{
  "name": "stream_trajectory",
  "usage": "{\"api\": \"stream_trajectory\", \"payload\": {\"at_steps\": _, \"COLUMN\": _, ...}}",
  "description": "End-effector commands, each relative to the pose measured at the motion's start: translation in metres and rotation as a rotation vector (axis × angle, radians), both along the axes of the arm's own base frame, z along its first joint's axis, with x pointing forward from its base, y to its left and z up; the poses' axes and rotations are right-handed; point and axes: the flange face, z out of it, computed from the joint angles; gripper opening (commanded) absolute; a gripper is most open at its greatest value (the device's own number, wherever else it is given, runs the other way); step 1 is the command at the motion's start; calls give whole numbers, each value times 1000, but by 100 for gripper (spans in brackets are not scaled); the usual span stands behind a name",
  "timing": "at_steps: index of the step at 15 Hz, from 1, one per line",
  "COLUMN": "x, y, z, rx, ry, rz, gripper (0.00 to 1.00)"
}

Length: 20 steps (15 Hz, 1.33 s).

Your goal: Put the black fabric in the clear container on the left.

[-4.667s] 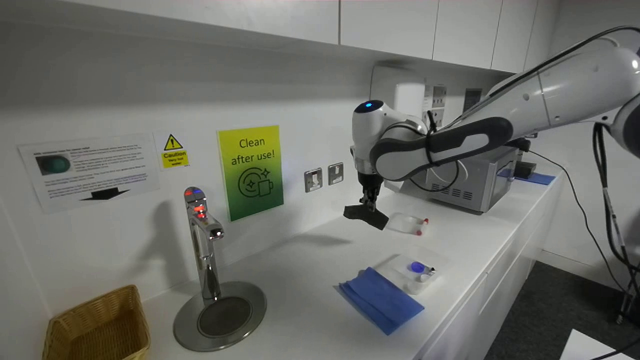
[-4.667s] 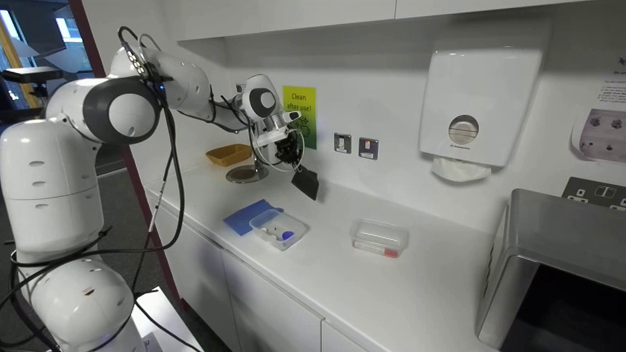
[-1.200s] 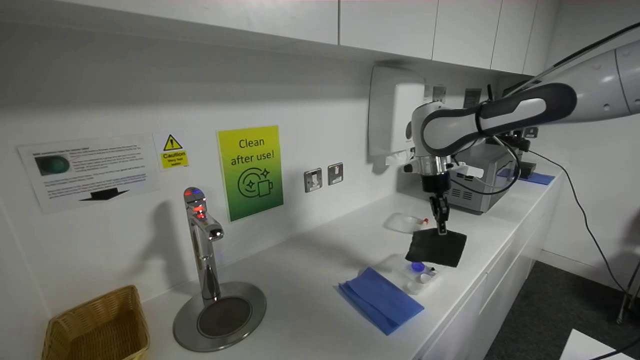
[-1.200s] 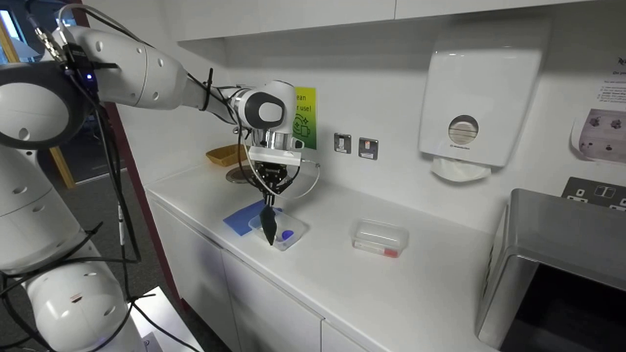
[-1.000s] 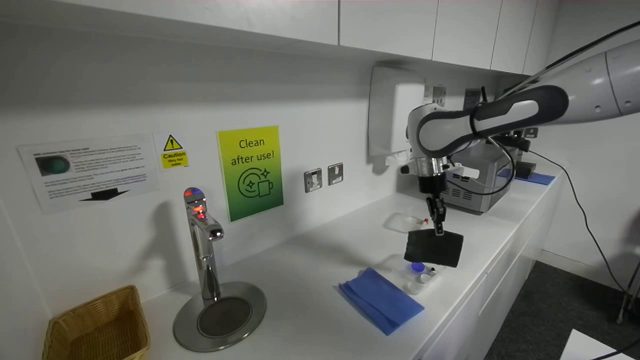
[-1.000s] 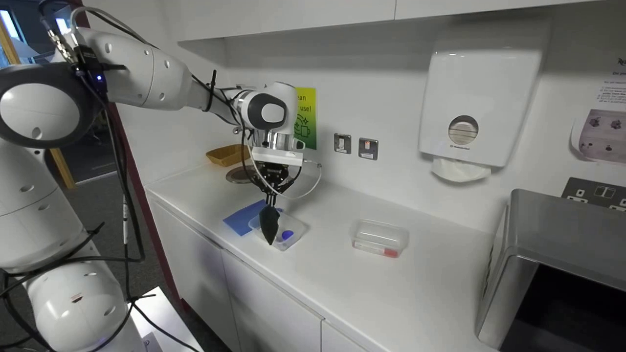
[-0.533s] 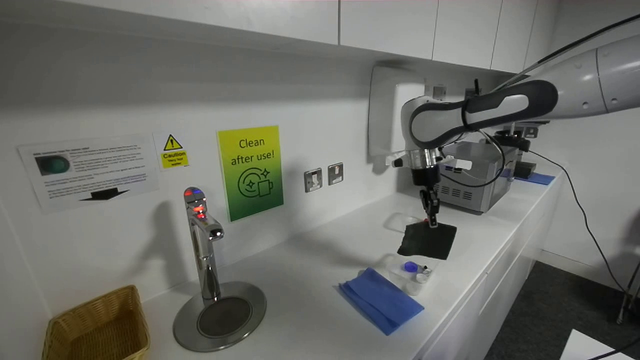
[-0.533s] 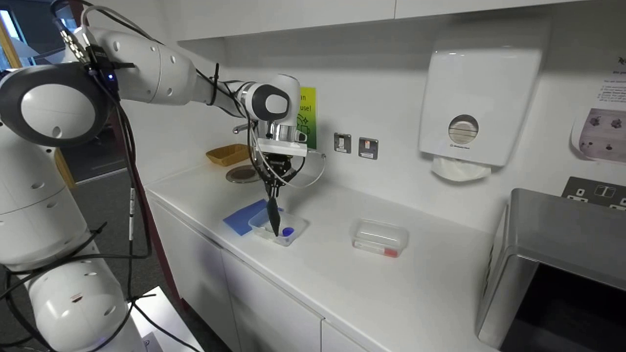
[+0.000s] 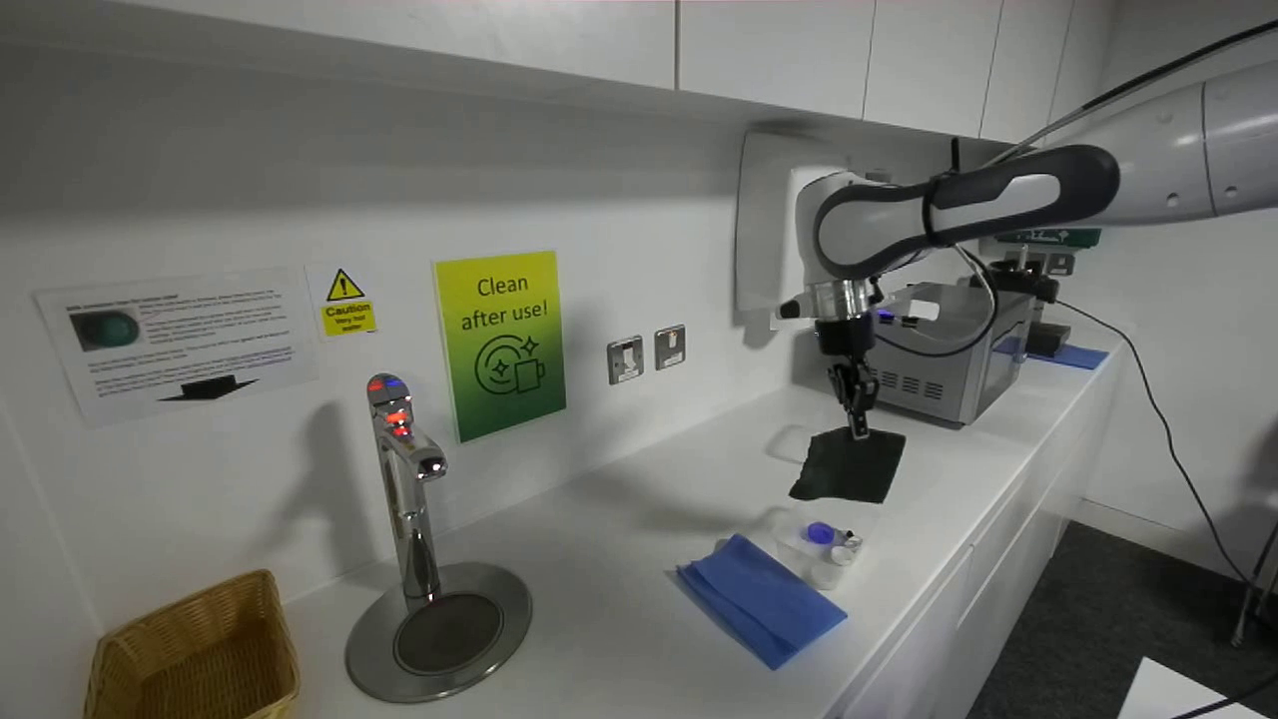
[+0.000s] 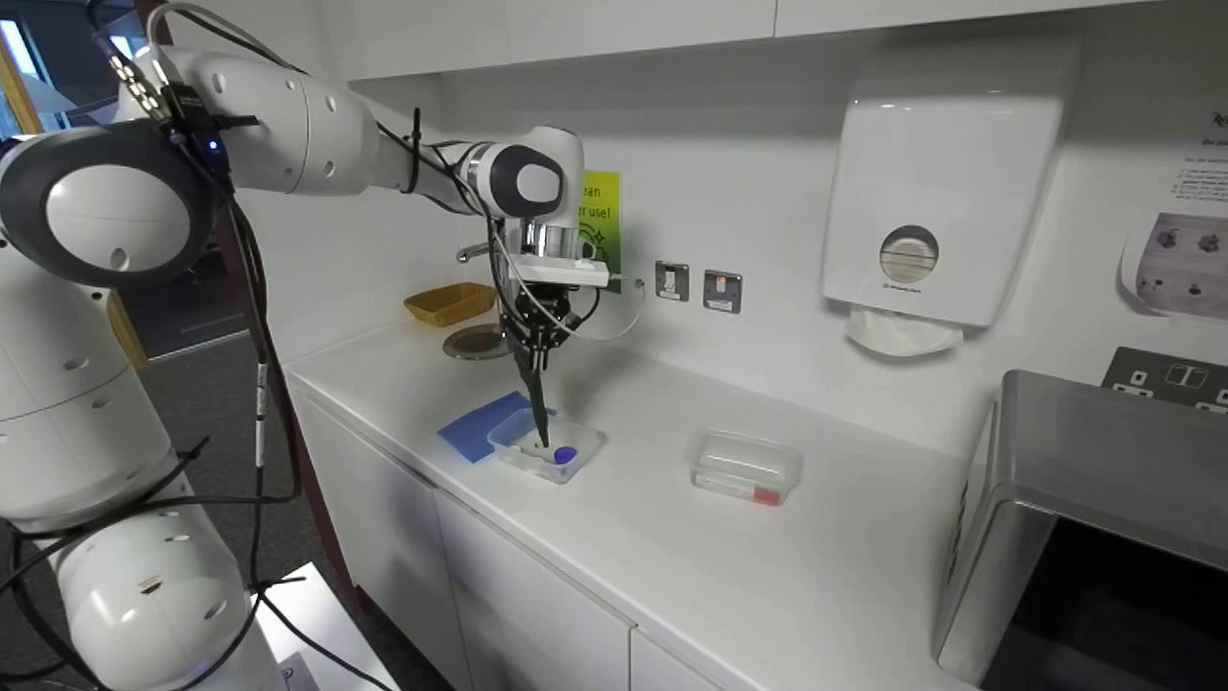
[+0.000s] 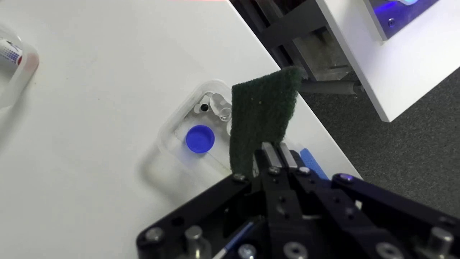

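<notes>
My gripper is shut on the top edge of the black fabric, which hangs down nearly flat. In an exterior view the fabric is edge-on, its lower tip in front of the clear container. That low tub holds a blue cap and small clear pieces. In the wrist view the fabric hides the right part of the container, and the fingertips are close together. In an exterior view the fabric's lower edge shows just above the container.
A folded blue cloth lies against the container's side. Another clear tub with a red-ended item stands farther along the counter. A microwave, a tap and a wicker basket are also there. The counter's front edge is near the container.
My gripper has swung from near the wall to over the container with the fabric. Over the last second it rises slightly, and the container has shifted a little towards the wall.
</notes>
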Motion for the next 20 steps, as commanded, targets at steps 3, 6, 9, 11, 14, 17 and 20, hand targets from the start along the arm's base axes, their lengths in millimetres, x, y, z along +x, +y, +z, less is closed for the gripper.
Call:
{"api": "stream_trajectory", "payload": {"at_steps": 3, "x": 10, "y": -4, "z": -1, "rx": -32, "ry": 6, "rz": 188, "gripper": 1}}
{"api": "stream_trajectory", "payload": {"at_steps": 6, "x": 15, "y": -7, "z": -9, "rx": -48, "ry": 13, "rz": 253, "gripper": 1}}
{"api": "stream_trajectory", "payload": {"at_steps": 9, "x": 22, "y": -7, "z": -15, "rx": -44, "ry": 5, "rz": 299, "gripper": 1}}
{"api": "stream_trajectory", "payload": {"at_steps": 11, "x": 27, "y": -5, "z": -19, "rx": -39, "ry": -6, "rz": 323, "gripper": 1}}
{"api": "stream_trajectory", "payload": {"at_steps": 14, "x": 33, "y": -1, "z": -22, "rx": -33, "ry": -15, "rz": 345, "gripper": 1}}
{"api": "stream_trajectory", "payload": {"at_steps": 17, "x": 37, "y": 6, "z": -24, "rx": -29, "ry": -11, "rz": 355, "gripper": 1}}
{"api": "stream_trajectory", "payload": {"at_steps": 20, "x": 38, "y": 14, "z": -22, "rx": -34, "ry": -14, "rz": 366, "gripper": 1}}
